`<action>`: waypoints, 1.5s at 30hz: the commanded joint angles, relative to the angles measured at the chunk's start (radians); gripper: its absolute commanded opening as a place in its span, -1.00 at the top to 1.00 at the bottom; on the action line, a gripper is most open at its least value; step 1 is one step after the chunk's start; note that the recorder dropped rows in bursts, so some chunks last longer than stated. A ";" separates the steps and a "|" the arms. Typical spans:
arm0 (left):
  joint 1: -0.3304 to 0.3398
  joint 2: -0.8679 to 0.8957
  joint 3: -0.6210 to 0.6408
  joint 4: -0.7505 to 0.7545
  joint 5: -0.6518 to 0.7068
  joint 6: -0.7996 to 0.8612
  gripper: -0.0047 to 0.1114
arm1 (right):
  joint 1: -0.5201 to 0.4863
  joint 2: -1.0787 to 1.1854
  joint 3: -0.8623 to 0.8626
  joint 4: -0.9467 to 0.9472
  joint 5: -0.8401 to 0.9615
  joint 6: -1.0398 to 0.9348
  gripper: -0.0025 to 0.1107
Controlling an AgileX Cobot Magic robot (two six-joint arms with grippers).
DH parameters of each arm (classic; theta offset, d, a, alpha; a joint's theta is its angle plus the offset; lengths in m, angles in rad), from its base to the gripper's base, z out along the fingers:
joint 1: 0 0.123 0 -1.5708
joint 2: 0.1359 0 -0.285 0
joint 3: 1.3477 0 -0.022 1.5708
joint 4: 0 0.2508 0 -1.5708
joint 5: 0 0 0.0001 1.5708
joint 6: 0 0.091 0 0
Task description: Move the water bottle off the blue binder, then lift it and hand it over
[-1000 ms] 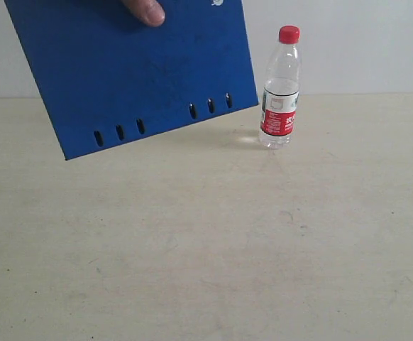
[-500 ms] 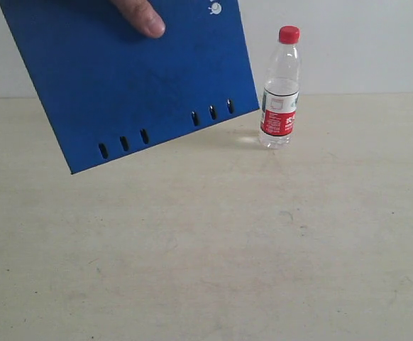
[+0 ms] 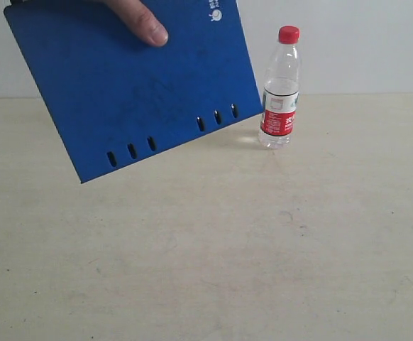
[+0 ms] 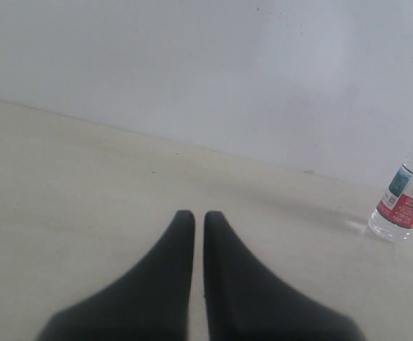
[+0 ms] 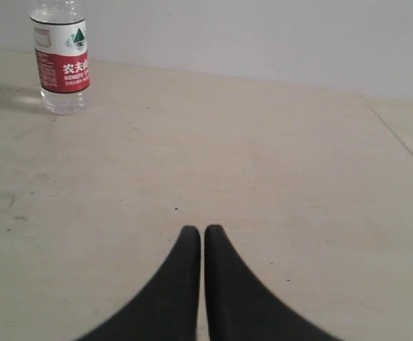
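Observation:
The water bottle stands upright on the beige table at the back, red cap on top; it also shows in the left wrist view and the right wrist view. A person's hand holds the blue binder tilted in the air left of the bottle, slot holes along its lower edge. My left gripper is shut and holds nothing, well short of the bottle. Likewise my right gripper is shut on nothing, far from the bottle. Neither gripper appears in the exterior view.
The beige table spreads wide in front of the bottle. A pale wall rises behind the table's far edge. A seam or table edge runs along one side in the right wrist view.
The hand has lowered the binder slightly, down and to the right, bringing its white logo into view. The bottle has not moved.

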 commanded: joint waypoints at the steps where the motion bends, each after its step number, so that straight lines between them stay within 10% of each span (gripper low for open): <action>1: 0.001 -0.003 0.003 -0.003 0.000 -0.008 0.84 | 0.001 -0.004 -0.002 0.089 -0.033 -0.015 0.96; 45: 0.001 -0.003 0.003 -0.003 0.000 -0.008 0.84 | -0.028 -0.004 -0.002 0.191 0.003 -0.040 0.96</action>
